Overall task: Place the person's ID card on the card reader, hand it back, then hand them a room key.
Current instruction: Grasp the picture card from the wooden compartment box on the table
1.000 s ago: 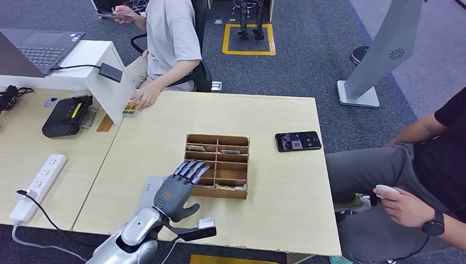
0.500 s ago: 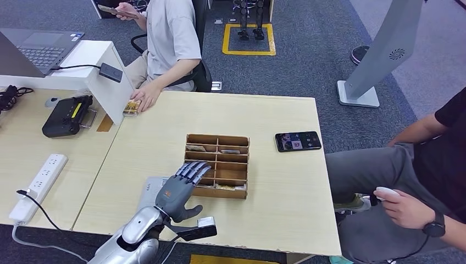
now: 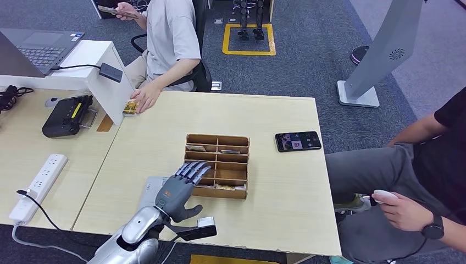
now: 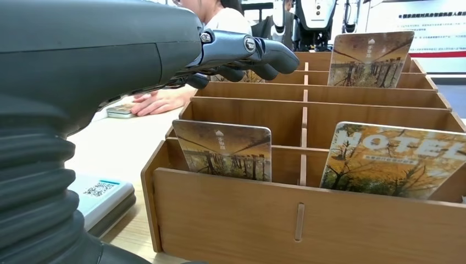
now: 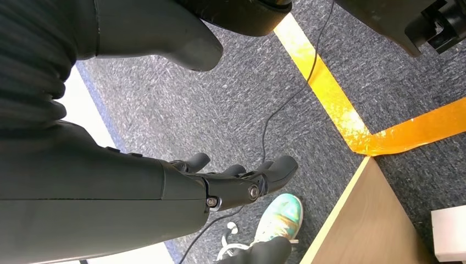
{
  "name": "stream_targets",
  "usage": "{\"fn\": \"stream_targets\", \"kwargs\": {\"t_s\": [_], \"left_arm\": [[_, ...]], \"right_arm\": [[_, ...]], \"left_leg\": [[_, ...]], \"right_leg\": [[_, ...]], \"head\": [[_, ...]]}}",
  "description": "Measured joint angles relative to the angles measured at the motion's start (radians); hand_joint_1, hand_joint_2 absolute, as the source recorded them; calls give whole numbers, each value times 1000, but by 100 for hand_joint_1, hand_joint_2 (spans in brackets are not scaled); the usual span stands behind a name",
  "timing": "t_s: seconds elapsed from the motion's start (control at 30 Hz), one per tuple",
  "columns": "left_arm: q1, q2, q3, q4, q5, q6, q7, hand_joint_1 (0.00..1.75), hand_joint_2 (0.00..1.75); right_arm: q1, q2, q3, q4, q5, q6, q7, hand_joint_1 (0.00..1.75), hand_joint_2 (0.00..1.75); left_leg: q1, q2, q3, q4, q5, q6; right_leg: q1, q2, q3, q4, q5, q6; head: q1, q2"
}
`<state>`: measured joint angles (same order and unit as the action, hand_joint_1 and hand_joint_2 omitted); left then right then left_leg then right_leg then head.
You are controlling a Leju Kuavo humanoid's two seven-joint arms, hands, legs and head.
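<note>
Head view: your left hand (image 3: 177, 193) hovers flat at the near-left corner of the wooden card box (image 3: 217, 165), fingers (image 3: 191, 170) stretched over its near compartments and holding nothing.
Right hand: your right hand (image 5: 165, 190) hangs beside the tabletop over the carpet, fingers loosely apart, nothing in them.
Step in hand: judging by the pose, you're going for a room key; I can't tell from these frames where the reader step stands.
Room keys: the left wrist view shows the nearest room key (image 4: 224, 149) standing upright in a near compartment, another key (image 4: 393, 159) in the compartment beside it, a third (image 4: 369, 58) further back.
ID card: a small card (image 3: 130, 108) lies on the tabletop (image 3: 275, 220) under the seated person's hand (image 3: 145, 97), well apart from you; too small to confirm it's the ID.
Card reader: the pale card reader (image 3: 151, 190) sits just beside the box, partly under your wrist.
Technique: drop thumb and fingers either side of one key's top edge, pinch the faces, lift straight up.
Watch: the dividers are tight, so keep knuckles off the box wall or you'll drag the whole box.
</note>
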<state>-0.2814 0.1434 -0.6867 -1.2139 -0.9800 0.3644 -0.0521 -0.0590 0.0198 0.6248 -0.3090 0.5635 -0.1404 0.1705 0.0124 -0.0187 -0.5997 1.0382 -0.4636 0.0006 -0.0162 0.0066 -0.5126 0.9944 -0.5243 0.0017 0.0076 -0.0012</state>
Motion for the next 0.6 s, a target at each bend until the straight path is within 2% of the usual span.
{"fn": "stream_targets", "kwargs": {"t_s": [0.6], "left_arm": [[0,0,11,6,-30,28,13,0,175]], "right_arm": [[-2,0,3,0,-7,2,3,0,175]], "left_leg": [[0,0,0,0,0,0]], "right_leg": [[0,0,0,0,0,0]], "head": [[0,0]]}}
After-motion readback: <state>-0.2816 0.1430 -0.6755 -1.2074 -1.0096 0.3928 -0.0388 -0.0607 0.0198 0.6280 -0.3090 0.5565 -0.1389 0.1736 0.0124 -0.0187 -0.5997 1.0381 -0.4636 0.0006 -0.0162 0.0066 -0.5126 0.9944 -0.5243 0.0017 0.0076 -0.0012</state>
